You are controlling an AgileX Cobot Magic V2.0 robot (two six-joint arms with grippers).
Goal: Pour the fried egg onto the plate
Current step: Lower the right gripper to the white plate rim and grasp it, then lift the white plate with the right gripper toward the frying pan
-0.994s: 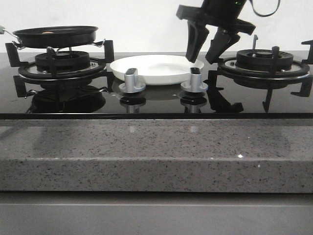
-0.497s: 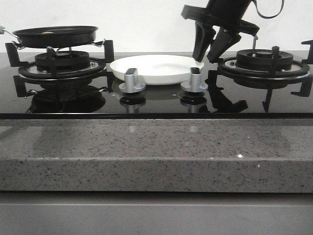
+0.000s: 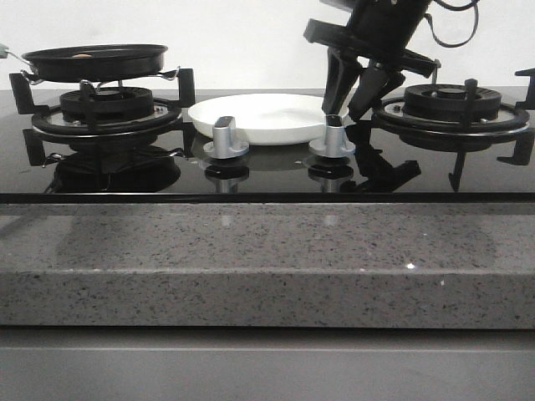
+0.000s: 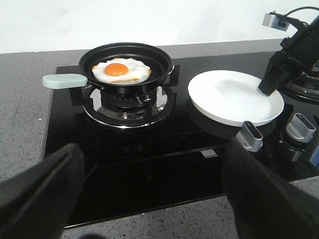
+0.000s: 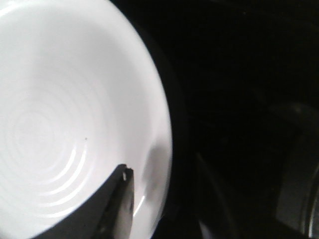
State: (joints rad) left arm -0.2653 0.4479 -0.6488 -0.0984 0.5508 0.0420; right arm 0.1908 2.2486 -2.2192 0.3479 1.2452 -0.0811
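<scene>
The fried egg (image 4: 121, 71), white with an orange yolk, lies in the black frying pan (image 4: 162, 57) on the left burner. The pan (image 3: 96, 60) shows side-on in the front view. The white plate (image 3: 259, 117) rests on the glass hob between the burners and holds nothing (image 4: 234, 97). My right gripper (image 3: 354, 102) hangs at the plate's right rim, open, one finger (image 5: 119, 204) over the plate's (image 5: 60, 109) inside and the other outside the rim. My left gripper (image 4: 159, 199) hovers over the hob's front edge, open with nothing between its fingers.
The pan's pale green handle (image 4: 65, 80) points away from the plate. Two silver knobs (image 3: 226, 138) (image 3: 334, 136) stand just in front of the plate. The right burner's black grate (image 3: 456, 104) sits close behind my right gripper. A speckled stone counter (image 3: 267, 267) runs along the front.
My right gripper has dropped lower onto the plate's right rim and its jaws have narrowed. The pan, egg and plate have not moved.
</scene>
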